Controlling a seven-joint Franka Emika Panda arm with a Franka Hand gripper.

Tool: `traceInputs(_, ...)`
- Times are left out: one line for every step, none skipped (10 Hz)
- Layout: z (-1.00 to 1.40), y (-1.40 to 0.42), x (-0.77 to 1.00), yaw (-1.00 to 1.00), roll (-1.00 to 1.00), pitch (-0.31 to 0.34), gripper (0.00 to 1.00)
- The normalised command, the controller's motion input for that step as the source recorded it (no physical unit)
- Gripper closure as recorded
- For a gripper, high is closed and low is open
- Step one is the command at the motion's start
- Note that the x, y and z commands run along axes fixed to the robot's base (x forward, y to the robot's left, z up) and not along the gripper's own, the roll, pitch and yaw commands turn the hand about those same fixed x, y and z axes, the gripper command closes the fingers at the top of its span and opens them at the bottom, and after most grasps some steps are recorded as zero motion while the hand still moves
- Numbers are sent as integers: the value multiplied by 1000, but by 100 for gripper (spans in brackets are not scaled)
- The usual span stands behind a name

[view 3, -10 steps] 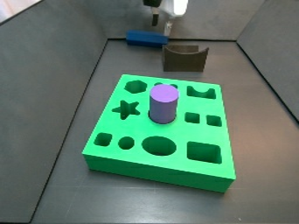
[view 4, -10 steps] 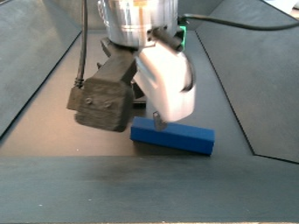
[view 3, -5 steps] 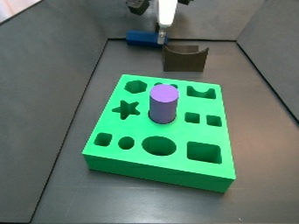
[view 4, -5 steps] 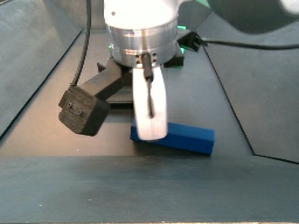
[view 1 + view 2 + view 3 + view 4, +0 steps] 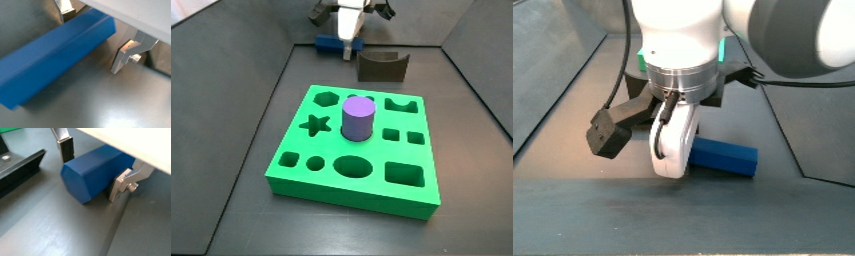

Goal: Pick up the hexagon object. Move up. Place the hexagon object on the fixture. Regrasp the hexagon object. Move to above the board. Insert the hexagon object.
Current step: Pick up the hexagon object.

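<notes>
Gripper (image 5: 93,168): lowered at the far end of the dark floor, astride the hexagon object; the jaws are seen spread wider than the bar, one flat silver finger (image 5: 127,56) on each side of it. In both wrist views a gap is seen between the plates and the blue faces, so no clamping is shown. In a side view the gripper (image 5: 346,45) is seen just beside the fixture; in a side view the white finger housing (image 5: 676,140) covers one end of the bar.

Hexagon object (image 5: 57,60): long bright blue bar, lying flat on the floor near the back wall. Its hexagonal end face is shown in a wrist view (image 5: 83,175). The uncovered end is seen projecting past the gripper in a side view (image 5: 727,157); blue parts are visible on both sides of the finger in a side view.

Fixture (image 5: 381,65): small dark olive-brown block with a curved notch in its top, standing on the floor between the bar and the board, apart from both.

Board (image 5: 358,150): large bright green slab with shaped holes, lying nearer the front, well apart from the gripper.

Purple cylinder (image 5: 358,118): stubby, standing upright in the board
</notes>
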Motion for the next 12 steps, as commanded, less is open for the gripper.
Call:
traceInputs(0, 0, 6, 0, 0, 26, 0)
traceInputs(0, 0, 0, 0, 0, 0, 0)
traceInputs(0, 0, 0, 0, 0, 0, 100)
traceInputs(0, 0, 0, 0, 0, 0, 100)
traceInputs(0, 0, 0, 0, 0, 0, 100)
traceInputs(0, 0, 0, 0, 0, 0, 100)
traceInputs(0, 0, 0, 0, 0, 0, 100)
traceInputs(0, 0, 0, 0, 0, 0, 100)
traceInputs(0, 0, 0, 0, 0, 0, 100)
traceInputs(0, 0, 0, 0, 0, 0, 100)
traceInputs(0, 0, 0, 0, 0, 0, 100)
traceInputs(0, 0, 0, 0, 0, 0, 100)
